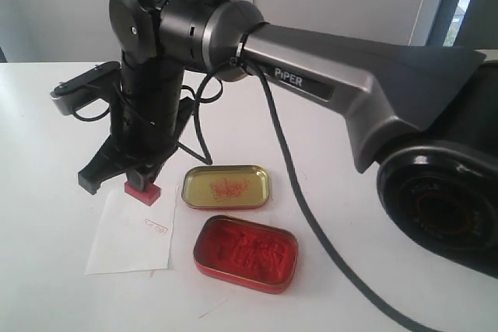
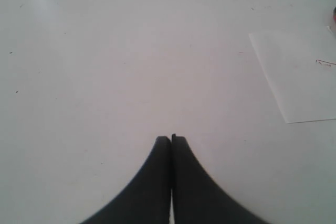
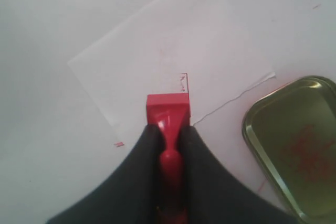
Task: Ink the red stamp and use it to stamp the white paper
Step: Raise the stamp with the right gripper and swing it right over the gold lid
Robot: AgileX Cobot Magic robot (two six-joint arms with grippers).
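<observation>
Spreading wide, the white desk (image 1: 47,114) carries the white paper (image 1: 128,235), with the red ink tin (image 1: 246,253) at its 3 o'clock; the left claw (image 2: 171,139) hangs pressed together, and the right claw (image 3: 169,129) is clamped on the red stamp (image 1: 142,190) above the paper's 1 o'clock corner.

A gold-lined lid (image 1: 226,186) (red smears inside) lies just behind the nearer open tin of red ink (image 1: 246,253) on a white table (image 1: 47,138).
</observation>
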